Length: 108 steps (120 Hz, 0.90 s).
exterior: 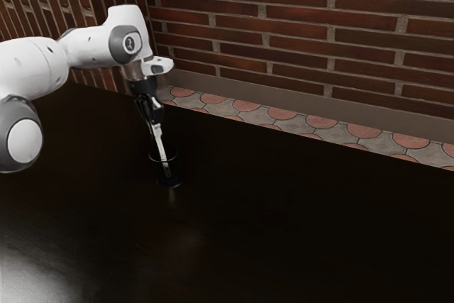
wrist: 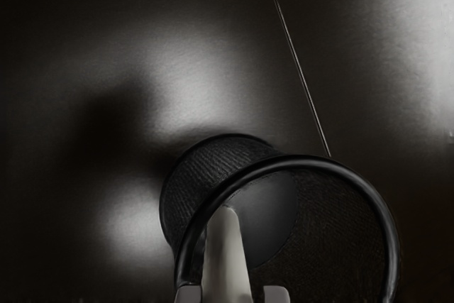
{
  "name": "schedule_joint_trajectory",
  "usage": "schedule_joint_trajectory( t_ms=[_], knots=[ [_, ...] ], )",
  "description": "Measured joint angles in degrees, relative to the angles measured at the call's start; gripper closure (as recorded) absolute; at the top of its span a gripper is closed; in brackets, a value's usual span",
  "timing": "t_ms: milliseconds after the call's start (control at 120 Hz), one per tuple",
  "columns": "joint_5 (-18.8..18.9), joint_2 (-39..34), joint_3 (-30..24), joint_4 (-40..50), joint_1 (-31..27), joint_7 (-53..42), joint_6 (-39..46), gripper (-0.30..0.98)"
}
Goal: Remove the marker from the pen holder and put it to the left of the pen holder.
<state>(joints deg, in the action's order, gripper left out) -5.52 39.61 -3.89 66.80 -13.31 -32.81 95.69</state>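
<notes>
My gripper [exterior: 155,123] is above the pen holder in the exterior view, pointing down over its mouth. The dark mesh pen holder [exterior: 175,175] stands upright on the table, with the pale marker [exterior: 164,158] leaning inside it and its upper end up at the fingers. In the wrist view, the gripper [wrist: 233,294] has its two fingertips on either side of the marker [wrist: 225,257]; a narrow gap shows beside one of them, so it is open. The round rim of the pen holder [wrist: 284,163] curves around the marker.
The dark, glossy table [exterior: 284,218] stretches around the holder and toward the exterior view's right. A brick wall [exterior: 298,33] and a strip of patterned floor tiles [exterior: 305,120] lie beyond its far edge.
</notes>
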Motion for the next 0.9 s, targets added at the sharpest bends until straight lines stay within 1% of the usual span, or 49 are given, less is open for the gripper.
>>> schedule_joint_trajectory(
  t_ms=[267, 317, 375, 500, 600, 717, 900],
  knots=[
    [1.0, -12.5, 0.2, 0.1, -0.1, -0.3, -2.5, 0.76],
    [2.2, -13.8, 0.4, 0.0, -0.1, -0.4, -4.0, 0.76],
    [5.6, -14.2, 0.4, -0.1, -0.1, -0.2, -6.6, 0.77],
    [15.7, -11.0, 0.4, -0.1, 0.1, 1.5, -15.0, 0.77],
    [20.8, -6.9, 0.5, 0.1, -0.3, 3.7, -20.8, 0.77],
    [23.9, -2.5, 0.6, 0.3, -0.7, 6.4, -25.9, 0.77],
    [25.6, 2.9, 0.6, 0.3, -1.6, 10.0, -29.9, 0.77]
  ],
)
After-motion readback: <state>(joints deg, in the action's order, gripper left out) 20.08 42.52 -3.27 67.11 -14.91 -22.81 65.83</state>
